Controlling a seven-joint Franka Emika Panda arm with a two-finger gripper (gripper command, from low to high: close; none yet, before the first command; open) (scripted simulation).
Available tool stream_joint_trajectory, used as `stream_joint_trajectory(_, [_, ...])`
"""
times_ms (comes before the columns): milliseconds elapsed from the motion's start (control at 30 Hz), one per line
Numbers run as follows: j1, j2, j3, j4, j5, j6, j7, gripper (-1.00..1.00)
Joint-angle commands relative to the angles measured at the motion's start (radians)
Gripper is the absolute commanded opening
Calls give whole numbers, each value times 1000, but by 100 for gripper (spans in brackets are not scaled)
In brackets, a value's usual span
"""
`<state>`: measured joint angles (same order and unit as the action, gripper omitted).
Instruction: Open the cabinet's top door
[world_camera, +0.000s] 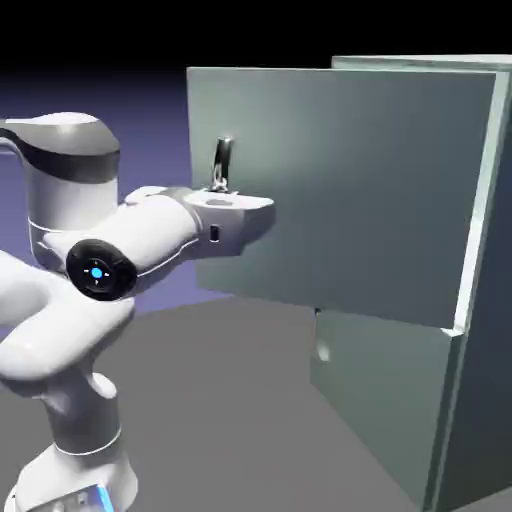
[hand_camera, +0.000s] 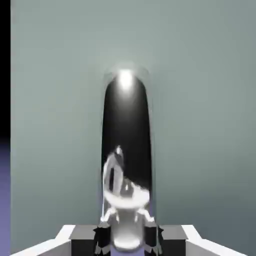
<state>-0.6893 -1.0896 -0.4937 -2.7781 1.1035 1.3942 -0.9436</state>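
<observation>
The top door (world_camera: 340, 190) is standing wide open on the cabinet (world_camera: 485, 250) at right, and the white arm (world_camera: 150, 235) (coming from left) is reaching its dark handle (world_camera: 223, 162).

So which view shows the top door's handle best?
The hand view does: the handle stands large and nearly whole there, its lower end between the fingertips. The exterior view has it small, a dark curved bar on the door, its lower part behind the end effector.
</observation>
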Motion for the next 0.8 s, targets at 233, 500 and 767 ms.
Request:
stream_joint_trajectory(233, [223, 281, -282, 277, -199, -255, -116, -100])
stream_joint_trajectory(500, [506, 504, -559, 555, -299, -493, -219, -100])
stream_joint_trajectory(767, [796, 605, -826, 748, -348, -637, -276, -100])
